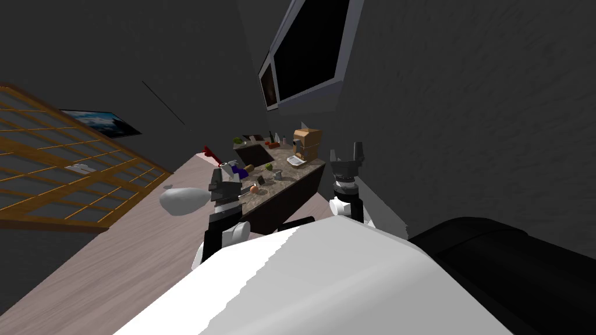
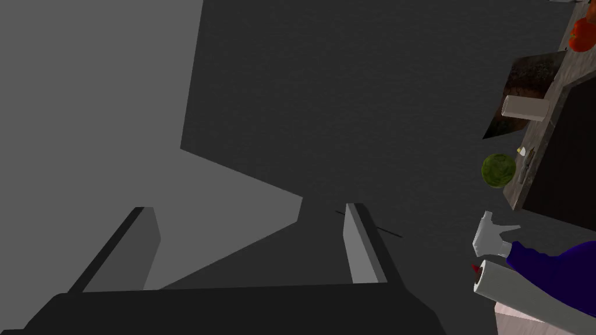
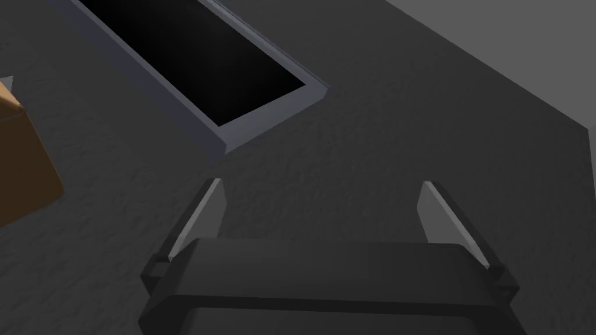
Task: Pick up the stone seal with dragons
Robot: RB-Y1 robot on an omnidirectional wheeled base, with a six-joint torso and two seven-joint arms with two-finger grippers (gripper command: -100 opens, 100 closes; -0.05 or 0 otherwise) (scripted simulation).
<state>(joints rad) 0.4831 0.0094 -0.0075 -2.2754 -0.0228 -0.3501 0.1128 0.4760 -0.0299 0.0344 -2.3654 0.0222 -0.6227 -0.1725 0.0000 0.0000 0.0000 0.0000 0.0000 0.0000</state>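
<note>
Left gripper: jaws released, empty, by the worktop's near left end.
Right gripper: jaws spread, empty, raised to its right.
Stone seal: possibly the small grey piece mid-worktop; I couldn't be sure.
Progress: nothing was grasped; reach, closing and lift not yet done.

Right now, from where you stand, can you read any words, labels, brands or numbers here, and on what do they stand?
No text can be read here.
Brown box on the counter: plain faces, no lettering.
Blue spray bottle: no label shows.
Wall picture: an image, no caption.
Other small things on the counter: too small to tell.
</note>
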